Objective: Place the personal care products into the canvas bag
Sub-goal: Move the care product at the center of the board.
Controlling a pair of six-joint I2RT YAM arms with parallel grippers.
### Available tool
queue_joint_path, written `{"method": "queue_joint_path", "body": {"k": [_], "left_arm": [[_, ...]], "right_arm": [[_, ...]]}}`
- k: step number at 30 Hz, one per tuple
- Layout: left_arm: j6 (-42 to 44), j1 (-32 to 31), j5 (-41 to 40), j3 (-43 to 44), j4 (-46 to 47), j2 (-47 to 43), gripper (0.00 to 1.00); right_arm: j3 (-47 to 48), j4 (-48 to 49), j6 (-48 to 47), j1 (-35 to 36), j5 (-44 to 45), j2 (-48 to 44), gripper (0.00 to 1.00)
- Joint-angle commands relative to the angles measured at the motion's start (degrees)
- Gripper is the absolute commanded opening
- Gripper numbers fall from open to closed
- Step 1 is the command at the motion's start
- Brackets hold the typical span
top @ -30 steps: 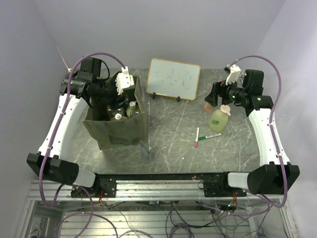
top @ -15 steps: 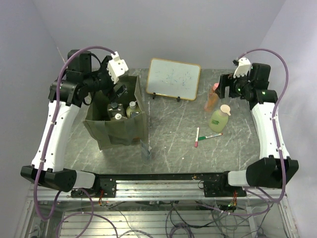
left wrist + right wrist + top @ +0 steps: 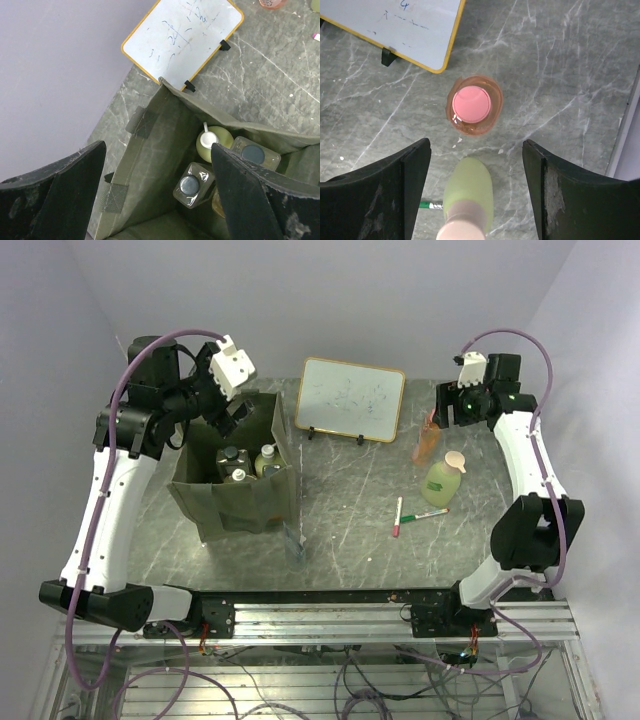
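The olive canvas bag [image 3: 235,505] stands open at the left. In the left wrist view its inner wall [image 3: 150,165] shows, with a yellow-green white-capped bottle [image 3: 212,141] and two clear dark-capped bottles [image 3: 192,184] [image 3: 254,154] inside. My left gripper [image 3: 238,412] [image 3: 157,195] is open and empty above the bag's back rim. An orange pink-capped bottle [image 3: 428,440] [image 3: 472,105] and a green peach-pump bottle [image 3: 443,478] [image 3: 468,195] stand at the right. My right gripper [image 3: 447,412] [image 3: 476,165] is open and empty, high above these two.
A wood-framed whiteboard [image 3: 350,398] stands at the back middle; its corner shows in the right wrist view [image 3: 395,25]. Red and green marker pens [image 3: 415,513] lie in front of the green bottle. The wall is close behind both arms.
My left gripper has lifted out of the bag and drawn back, empty. My right arm has swung down and back, so its gripper now looks down on the orange and green bottles.
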Motion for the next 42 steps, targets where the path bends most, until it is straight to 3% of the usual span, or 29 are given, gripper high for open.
{"method": "queue_joint_path", "body": {"k": [1,24,42], "left_arm": [[-0.7,-0.4,-1.7,-0.7,1.9,-0.8,0.96],[1.2,-0.4,-1.0,-1.2,0.9,-1.7,0.95],[1.7,-0.3,-0.3,-1.9,0.4,-1.6,0.95]], "right_arm": [[2.6,-0.5,-1.0,0.9,-0.4,2.0,0.72],[4.8,0.8,0.7,3.8,2.7,7.6,0.5],[4.7,3.3,0.8,4.0,4.4,8.6,0.47]]}}
